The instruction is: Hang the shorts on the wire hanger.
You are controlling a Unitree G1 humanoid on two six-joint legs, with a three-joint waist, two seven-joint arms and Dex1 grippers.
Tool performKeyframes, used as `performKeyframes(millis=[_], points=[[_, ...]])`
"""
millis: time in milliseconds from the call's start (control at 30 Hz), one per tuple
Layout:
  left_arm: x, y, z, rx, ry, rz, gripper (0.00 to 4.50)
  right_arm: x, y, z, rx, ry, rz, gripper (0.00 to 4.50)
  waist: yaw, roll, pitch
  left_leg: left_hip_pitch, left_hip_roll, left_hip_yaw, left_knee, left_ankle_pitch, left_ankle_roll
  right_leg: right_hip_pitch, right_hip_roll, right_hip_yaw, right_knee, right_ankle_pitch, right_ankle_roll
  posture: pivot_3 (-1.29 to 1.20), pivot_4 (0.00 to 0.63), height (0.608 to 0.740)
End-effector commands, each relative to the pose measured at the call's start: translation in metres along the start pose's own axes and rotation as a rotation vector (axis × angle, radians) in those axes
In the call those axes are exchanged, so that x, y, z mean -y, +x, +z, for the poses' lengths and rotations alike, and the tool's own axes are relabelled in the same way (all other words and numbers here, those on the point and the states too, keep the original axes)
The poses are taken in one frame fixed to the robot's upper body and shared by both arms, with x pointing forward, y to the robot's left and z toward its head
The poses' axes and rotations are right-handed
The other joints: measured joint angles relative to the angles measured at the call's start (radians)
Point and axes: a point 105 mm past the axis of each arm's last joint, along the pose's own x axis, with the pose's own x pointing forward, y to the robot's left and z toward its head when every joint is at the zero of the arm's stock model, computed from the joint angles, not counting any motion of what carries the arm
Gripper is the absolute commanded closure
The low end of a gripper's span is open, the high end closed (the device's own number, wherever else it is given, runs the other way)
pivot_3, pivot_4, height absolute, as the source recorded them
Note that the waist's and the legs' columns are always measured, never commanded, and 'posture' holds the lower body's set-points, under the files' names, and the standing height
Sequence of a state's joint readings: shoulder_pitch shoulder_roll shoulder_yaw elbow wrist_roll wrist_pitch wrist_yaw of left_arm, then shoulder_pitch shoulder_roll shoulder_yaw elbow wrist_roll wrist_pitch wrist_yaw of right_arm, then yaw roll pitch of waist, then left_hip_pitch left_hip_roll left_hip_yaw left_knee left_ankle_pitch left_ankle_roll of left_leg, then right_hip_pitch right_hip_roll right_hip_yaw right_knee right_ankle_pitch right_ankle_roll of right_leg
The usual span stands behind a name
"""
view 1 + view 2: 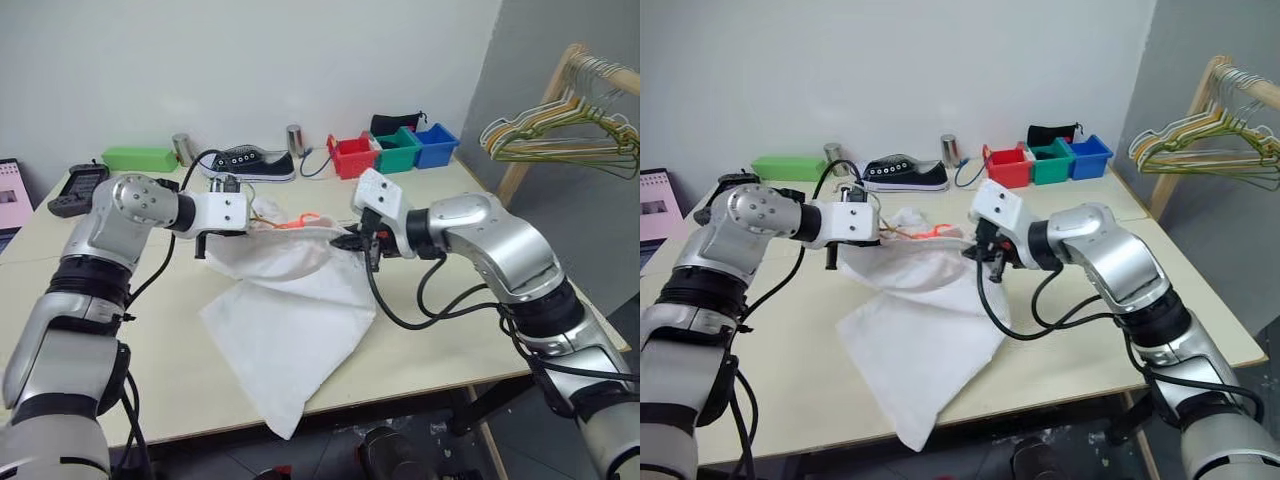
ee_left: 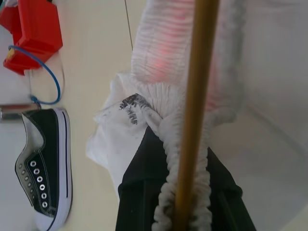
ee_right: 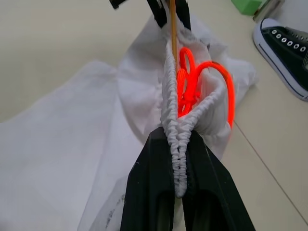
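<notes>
The white shorts (image 1: 290,310) hang between my two grippers, waistband up, with the lower part draped on the table (image 1: 120,380). My left gripper (image 1: 205,240) is shut on one end of the gathered waistband (image 2: 173,144). The thin yellow wire hanger (image 2: 197,96) runs along that band and between the left fingers. At the other end my right gripper (image 1: 352,243) is shut on the waistband (image 3: 175,139), next to the orange drawstring (image 3: 202,82). In the right wrist view the wire (image 3: 172,29) goes from the left gripper's fingers (image 3: 156,9) into the waistband fold.
A black sneaker (image 1: 250,163), two metal cans (image 1: 182,148), a green box (image 1: 140,158) and red (image 1: 352,155), green (image 1: 398,150) and blue bins (image 1: 436,144) line the table's back. A bunch of coloured hangers (image 1: 560,140) hangs on a wooden rack at the right.
</notes>
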State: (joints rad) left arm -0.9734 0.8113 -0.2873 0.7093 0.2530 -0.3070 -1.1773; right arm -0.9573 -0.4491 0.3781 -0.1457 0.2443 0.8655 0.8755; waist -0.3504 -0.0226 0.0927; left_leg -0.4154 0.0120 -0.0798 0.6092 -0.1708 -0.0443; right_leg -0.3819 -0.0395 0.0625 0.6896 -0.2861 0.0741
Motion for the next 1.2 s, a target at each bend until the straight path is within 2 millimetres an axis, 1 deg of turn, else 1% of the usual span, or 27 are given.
performKeyframes(millis=[33, 133, 200, 267, 300, 433, 467, 533, 567, 667, 733, 867, 967, 1067, 1200], points=[[-0.016, -0.004, 0.012, 0.023, 0.027, 0.051, 4.46, 0.006, 0.002, 0.019, 0.036, -0.075, -0.040, 4.49, -0.006, 0.000, 0.000, 0.000, 0.000, 0.000, 0.000, 0.000, 0.000, 0.000, 0.000, 0.000, 0.000, 0.000, 0.000, -0.30, 0.018, 0.740], [-0.017, -0.004, 0.014, 0.034, 0.022, 0.055, 4.46, 0.008, 0.008, 0.012, -0.007, -0.134, -0.053, 4.49, -0.012, 0.000, 0.000, 0.000, 0.000, 0.000, 0.000, 0.000, 0.000, 0.000, 0.000, 0.000, 0.000, 0.000, 0.000, -0.30, 0.019, 0.740], [-0.017, -0.004, 0.014, 0.034, 0.021, 0.058, 4.46, 0.010, 0.009, 0.006, -0.033, -0.178, -0.054, 4.49, -0.016, 0.000, 0.000, 0.000, 0.000, 0.000, 0.000, 0.000, 0.000, -0.001, 0.000, 0.000, 0.001, 0.000, 0.000, -0.30, 0.018, 0.740], [-0.016, -0.005, 0.014, 0.035, 0.020, 0.059, 4.46, 0.009, 0.008, 0.004, -0.045, -0.202, -0.046, 3.87, -0.017, 0.000, 0.000, 0.000, 0.000, 0.000, 0.000, 0.000, 0.000, -0.001, 0.000, 0.000, 0.001, 0.000, 0.000, -0.30, 0.017, 0.740], [-0.016, -0.005, 0.014, 0.036, 0.019, 0.060, 4.46, 0.009, 0.007, 0.004, -0.047, -0.204, -0.039, 3.74, -0.016, 0.000, 0.000, 0.000, 0.000, 0.000, 0.000, 0.000, 0.000, -0.002, 0.000, 0.000, 0.002, 0.000, 0.000, -0.30, 0.017, 0.740], [-0.016, -0.005, 0.014, 0.037, 0.016, 0.061, 4.46, 0.008, 0.004, 0.005, -0.058, -0.197, -0.017, 2.77, -0.017, 0.000, 0.000, 0.000, 0.000, 0.000, 0.000, 0.000, 0.000, -0.002, 0.000, 0.000, 0.002, 0.000, 0.000, -0.30, 0.017, 0.740], [-0.015, -0.005, 0.014, 0.037, 0.016, 0.062, 4.46, 0.008, 0.003, 0.005, -0.061, -0.194, -0.010, 2.62, -0.016, 0.000, 0.000, 0.000, 0.000, 0.000, 0.000, 0.000, 0.000, -0.002, 0.000, 0.000, 0.002, 0.000, 0.000, -0.30, 0.018, 0.740], [-0.015, -0.004, 0.014, 0.038, 0.017, 0.062, 4.46, 0.006, 0.001, 0.005, -0.066, -0.178, 0.008, 2.07, -0.016, 0.000, 0.000, 0.000, 0.000, 0.000, 0.000, 0.000, 0.000, -0.002, 0.000, 0.000, 0.002, 0.000, 0.000, -0.30, 0.022, 0.740], [-0.015, -0.004, 0.014, 0.040, 0.018, 0.062, 4.46, 0.005, 0.001, 0.003, -0.072, -0.157, 0.018, 1.94, -0.016, 0.000, 0.000, 0.000, 0.000, 0.000, 0.000, 0.000, 0.000, -0.002, 0.000, 0.000, 0.002, 0.000, 0.000, -0.31, 0.024, 0.740], [-0.017, -0.002, 0.018, 0.050, 0.024, 0.065, 4.46, 0.005, 0.002, -0.004, -0.104, -0.117, 0.031, 1.22, -0.017, 0.000, 0.000, 0.000, 0.000, 0.000, 0.000, 0.000, 0.000, -0.002, 0.000, 0.000, 0.002, 0.000, 0.000, -0.31, 0.028, 0.740], [-0.018, -0.002, 0.020, 0.058, 0.027, 0.068, 4.46, 0.005, 0.005, -0.012, -0.130, -0.106, 0.034, 0.84, -0.017, 0.000, 0.000, 0.000, 0.000, 0.000, 0.000, 0.000, 0.000, -0.002, 0.000, 0.000, 0.003, 0.000, 0.000, -0.31, 0.030, 0.740], [-0.020, -0.002, 0.026, 0.079, 0.032, 0.073, 4.46, 0.005, 0.015, -0.025, -0.169, -0.084, 0.030, 0.03, -0.017, 0.000, 0.000, 0.000, 0.000, 0.000, 0.000, 0.000, 0.000, -0.002, 0.000, 0.000, 0.003, 0.000, 0.000, -0.30, 0.032, 0.740], [-0.020, -0.002, 0.032, 0.110, 0.023, 0.073, 4.46, 0.007, 0.023, -0.032, -0.187, -0.063, 0.026, 0.03, -0.017, 0.000, 0.000, 0.000, 0.000, 0.000, 0.000, 0.000, 0.000, -0.002, 0.000, 0.000, 0.003, 0.000, 0.000, -0.29, 0.031, 0.740], [-0.018, -0.005, 0.037, 0.130, 0.023, 0.065, 4.46, 0.010, 0.034, -0.047, -0.233, -0.101, 0.020, 0.03, -0.016, 0.000, 0.000, 0.000, 0.000, 0.000, 0.000, 0.000, 0.000, -0.002, 0.000, 0.000, 0.003, 0.000, 0.000, -0.28, 0.029, 0.740], [-0.016, -0.009, 0.039, 0.138, 0.015, 0.067, 4.46, 0.012, 0.042, -0.056, -0.260, -0.133, 0.020, 0.03, -0.015, 0.000, 0.000, 0.000, 0.000, 0.000, 0.000, 0.000, 0.000, -0.002, 0.000, 0.001, 0.004, 0.000, 0.000, -0.26, 0.029, 0.740]])
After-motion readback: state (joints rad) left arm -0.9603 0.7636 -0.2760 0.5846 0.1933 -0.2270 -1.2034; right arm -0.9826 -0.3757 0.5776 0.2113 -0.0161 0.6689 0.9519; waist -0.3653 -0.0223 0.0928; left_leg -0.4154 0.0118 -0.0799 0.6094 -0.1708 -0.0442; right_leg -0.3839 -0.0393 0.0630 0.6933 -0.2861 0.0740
